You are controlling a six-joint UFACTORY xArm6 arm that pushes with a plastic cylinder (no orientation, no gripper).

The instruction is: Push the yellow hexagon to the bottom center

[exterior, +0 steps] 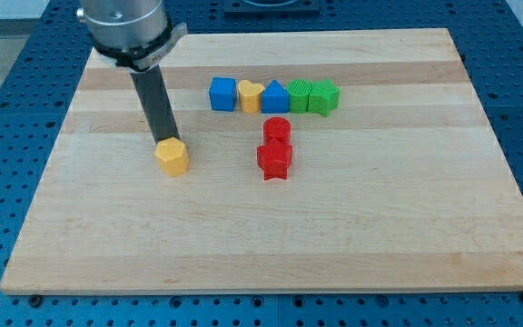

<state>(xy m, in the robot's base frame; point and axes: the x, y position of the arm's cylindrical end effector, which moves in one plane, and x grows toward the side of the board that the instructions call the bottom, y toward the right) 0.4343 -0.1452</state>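
Observation:
The yellow hexagon (172,156) lies on the wooden board (271,236), left of centre. My tip (165,139) is at the hexagon's upper-left edge, touching or almost touching it from the view's top. The rod rises up and to the left to the arm's grey wrist (127,27) at the view's top left.
A row of blocks sits above centre: blue cube (222,94), yellow heart (250,95), blue triangle-like block (275,97), and two green blocks (299,95) (324,96). Below them stand a red cylinder (277,131) and a red star (274,161).

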